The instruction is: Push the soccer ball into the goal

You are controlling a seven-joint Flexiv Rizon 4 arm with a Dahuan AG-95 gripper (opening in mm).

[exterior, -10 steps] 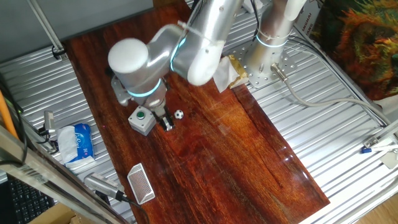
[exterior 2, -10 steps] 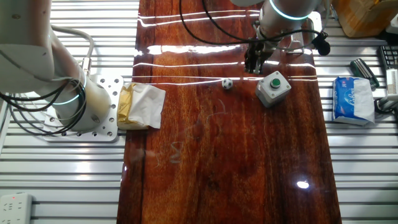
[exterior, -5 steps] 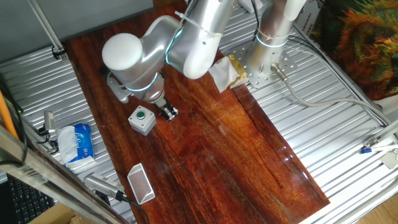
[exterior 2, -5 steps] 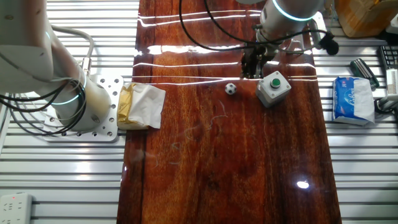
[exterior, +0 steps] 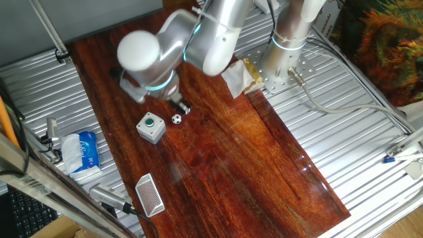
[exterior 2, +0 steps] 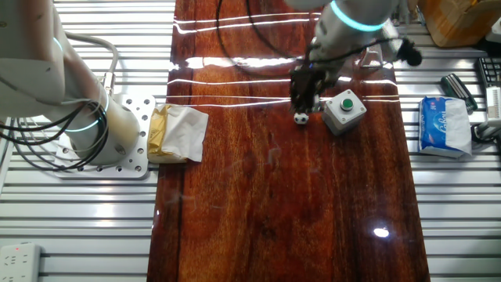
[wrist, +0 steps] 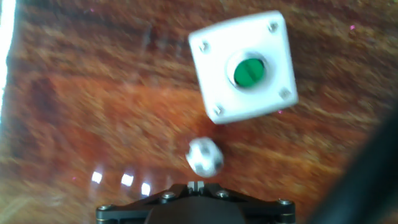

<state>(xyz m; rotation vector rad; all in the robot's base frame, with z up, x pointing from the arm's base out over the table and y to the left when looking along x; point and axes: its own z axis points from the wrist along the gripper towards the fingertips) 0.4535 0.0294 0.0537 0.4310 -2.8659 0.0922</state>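
The soccer ball (exterior: 176,119) is a tiny white ball with black patches on the dark wooden table (exterior: 251,178), close beside the grey button box (exterior: 151,127). My gripper (exterior: 183,110) stands just behind the ball, fingers together, holding nothing. The other fixed view shows the ball (exterior 2: 301,118) right under the gripper (exterior 2: 304,100). In the hand view the ball (wrist: 204,156) lies blurred just ahead of the gripper (wrist: 196,185), below the box (wrist: 244,67). The goal (exterior: 149,195), a small white mesh frame, sits at the table's near left edge, well away from the ball.
The button box with its green button (exterior 2: 345,110) stands left of the ball. A blue tissue pack (exterior: 82,151) lies off the table on the metal slats. A yellow and white cloth (exterior 2: 178,133) sits by the arm's base (exterior 2: 109,141).
The gripper has swung across behind the ball, and the ball has rolled a short way along the table, ending closer to the button box.
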